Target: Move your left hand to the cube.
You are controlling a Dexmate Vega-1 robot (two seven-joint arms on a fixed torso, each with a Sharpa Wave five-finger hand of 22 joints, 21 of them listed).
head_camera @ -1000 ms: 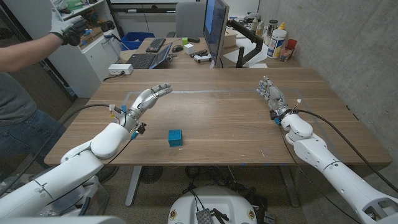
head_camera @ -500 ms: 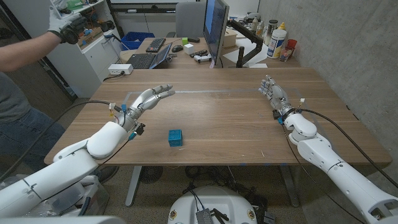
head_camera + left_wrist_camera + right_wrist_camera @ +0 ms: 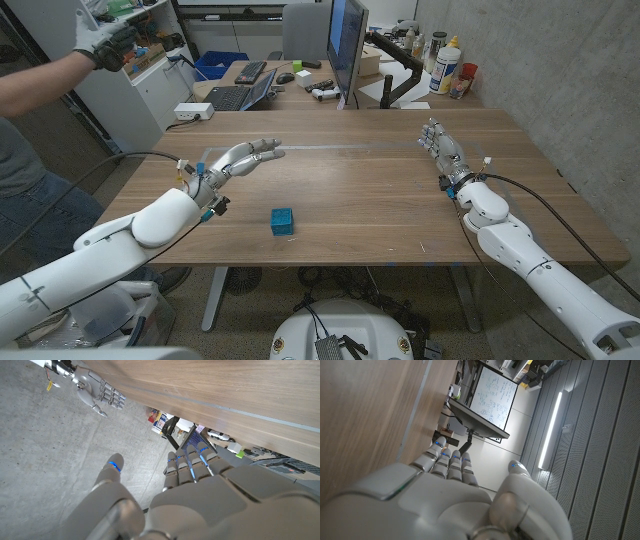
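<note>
A small teal cube (image 3: 282, 221) sits on the wooden table (image 3: 360, 190) near its front edge, left of the middle. My left hand (image 3: 236, 160) hovers behind and to the left of the cube, fingers stretched out and apart, holding nothing. The same hand's palm (image 3: 200, 485) fills the left wrist view with straight fingers. My right hand (image 3: 441, 152) stands at the table's right side, far from the cube, fingers straight and empty. It also appears in the left wrist view (image 3: 95, 391) and in its own wrist view (image 3: 450, 490).
A monitor (image 3: 345, 45), a laptop (image 3: 240, 95) and bottles (image 3: 448, 65) stand on a desk behind the table. A person with a gloved raised hand (image 3: 105, 45) stands at the far left. A concrete wall runs along the right.
My left arm has swung a little, and the left hand has shifted slightly forward and to the right. The right hand has drifted slightly right. The cube has stayed put.
</note>
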